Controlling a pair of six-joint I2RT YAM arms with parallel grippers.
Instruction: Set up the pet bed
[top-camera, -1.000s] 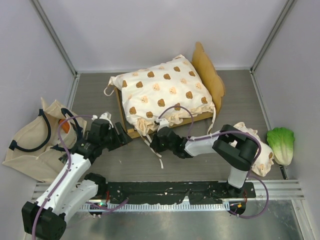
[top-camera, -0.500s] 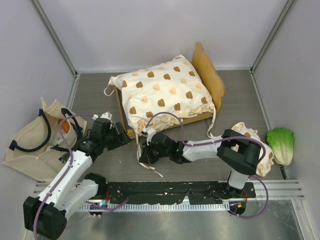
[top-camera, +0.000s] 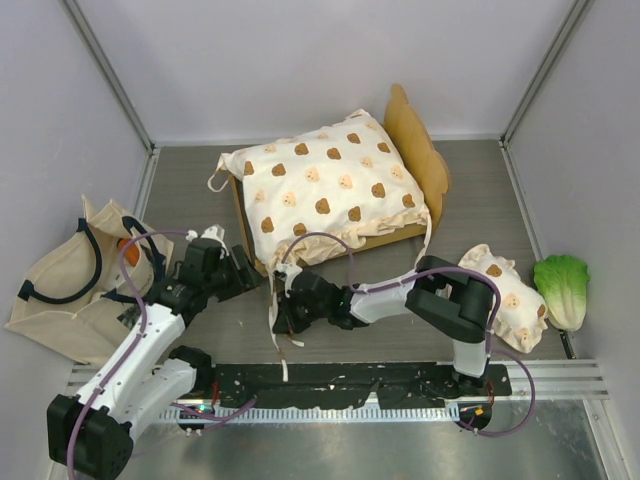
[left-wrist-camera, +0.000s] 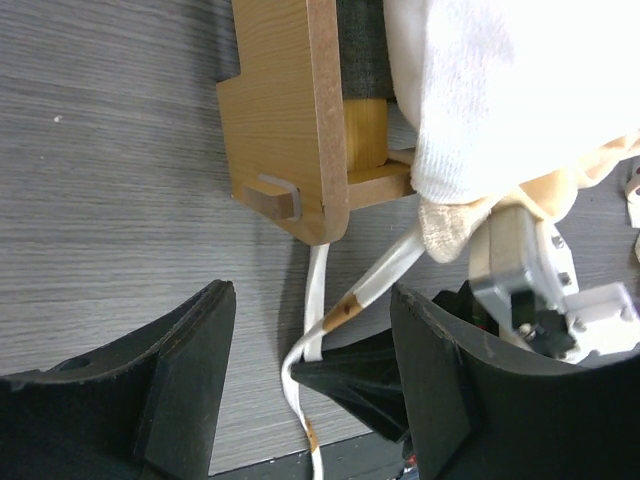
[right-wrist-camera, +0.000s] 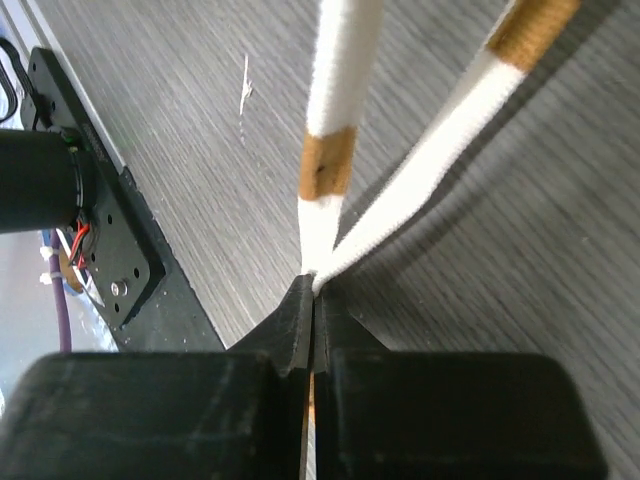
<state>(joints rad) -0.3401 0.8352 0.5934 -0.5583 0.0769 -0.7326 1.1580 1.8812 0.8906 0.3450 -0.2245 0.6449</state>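
The pet bed (top-camera: 243, 222), a light-wood frame with a scalloped headboard (top-camera: 415, 140), stands mid-table with the cream bear-print cushion (top-camera: 325, 185) lying on it. My right gripper (top-camera: 284, 312) is shut on two white tie strings (top-camera: 274, 298) of the cushion, in front of the bed's near-left corner. In the right wrist view the jaws (right-wrist-camera: 318, 287) pinch both strings (right-wrist-camera: 335, 100). My left gripper (top-camera: 250, 270) is open and empty beside that corner. In the left wrist view its fingers (left-wrist-camera: 310, 370) straddle the strings (left-wrist-camera: 318, 290) below the frame corner (left-wrist-camera: 290, 140).
A beige tote bag (top-camera: 70, 285) with black handles lies at the left. A small bear-print pillow (top-camera: 510, 305) and a green lettuce toy (top-camera: 562, 288) lie at the right. The black rail (top-camera: 340, 385) runs along the near edge.
My right gripper has moved left and toward the near edge with the tie strings in it, drawing them out. My left arm has barely moved.
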